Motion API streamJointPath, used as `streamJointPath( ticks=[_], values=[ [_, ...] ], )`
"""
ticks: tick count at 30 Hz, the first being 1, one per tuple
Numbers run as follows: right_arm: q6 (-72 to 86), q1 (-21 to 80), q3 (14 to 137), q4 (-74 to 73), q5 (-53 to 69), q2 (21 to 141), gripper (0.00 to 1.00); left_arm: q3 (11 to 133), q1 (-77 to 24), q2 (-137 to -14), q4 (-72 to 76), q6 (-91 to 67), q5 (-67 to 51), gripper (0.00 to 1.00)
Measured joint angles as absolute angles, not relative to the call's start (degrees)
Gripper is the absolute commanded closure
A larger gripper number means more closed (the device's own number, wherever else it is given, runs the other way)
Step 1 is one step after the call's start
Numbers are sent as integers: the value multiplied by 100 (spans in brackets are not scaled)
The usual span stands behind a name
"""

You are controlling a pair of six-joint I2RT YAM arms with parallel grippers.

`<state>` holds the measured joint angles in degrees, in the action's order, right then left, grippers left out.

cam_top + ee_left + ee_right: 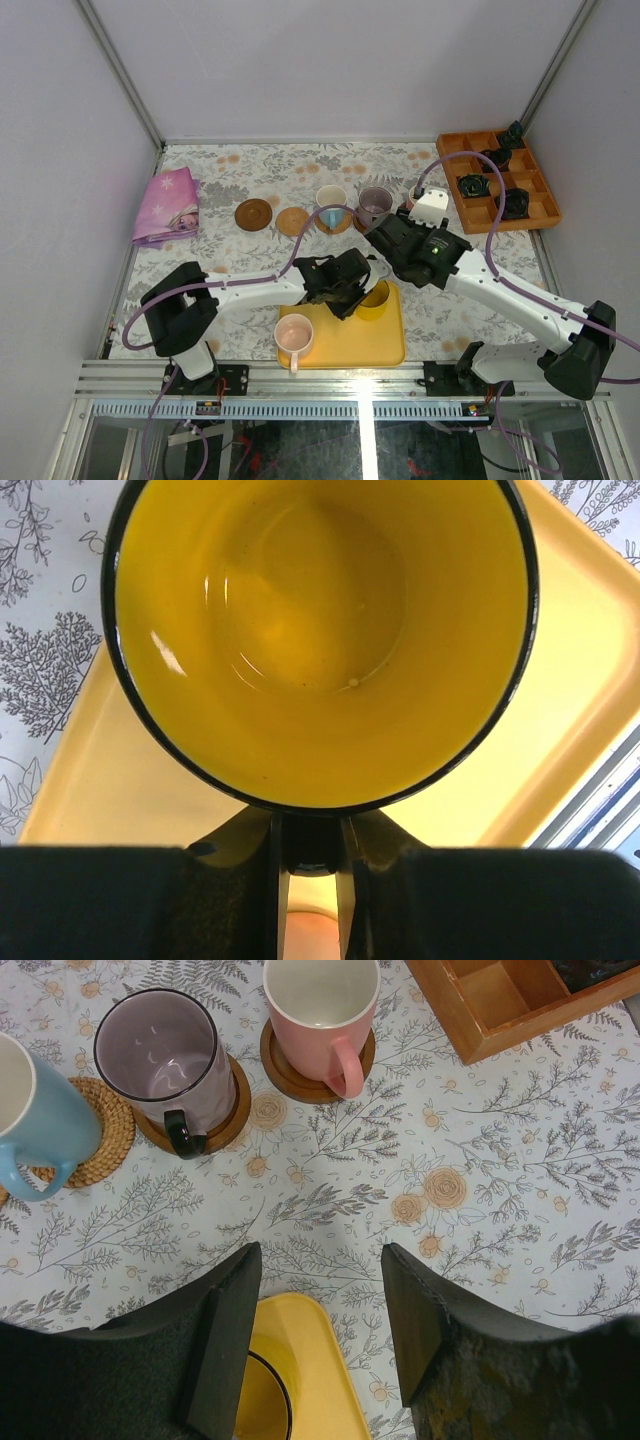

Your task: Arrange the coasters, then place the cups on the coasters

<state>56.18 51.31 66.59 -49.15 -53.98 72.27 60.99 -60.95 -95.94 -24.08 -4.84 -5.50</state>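
Note:
A yellow cup with a black rim stands on the yellow tray. My left gripper is shut on its black handle, fingers pressed to either side. A cream-pink cup stands on the tray's near left. In the right wrist view a light blue cup sits on a tan coaster, and a purple-grey cup and a pink cup each sit on dark coasters. Two bare coasters lie left of them. My right gripper hangs open above the tray's far corner.
An orange compartment box holding small black objects stands at the back right. A folded pink cloth lies at the back left. The floral tablecloth covers the table, with walls on three sides.

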Motion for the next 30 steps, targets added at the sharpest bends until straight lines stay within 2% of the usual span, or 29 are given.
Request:
streamJointPath(
  ticks=[8, 19, 30],
  values=[
    [5478, 5131, 6731, -4792, -5465, 7238, 44, 6099, -5808, -8982, -2633, -526, -233, 100],
    [4869, 5116, 6757, -4185, -5664, 7295, 49, 6311, -4309, -7867, -2733, -803, 482, 100],
    [3640, 4491, 6766, -2875, -5269, 7540, 50, 6320, -3116, -8263, -2283, -1629, 1199, 100]
  ],
)
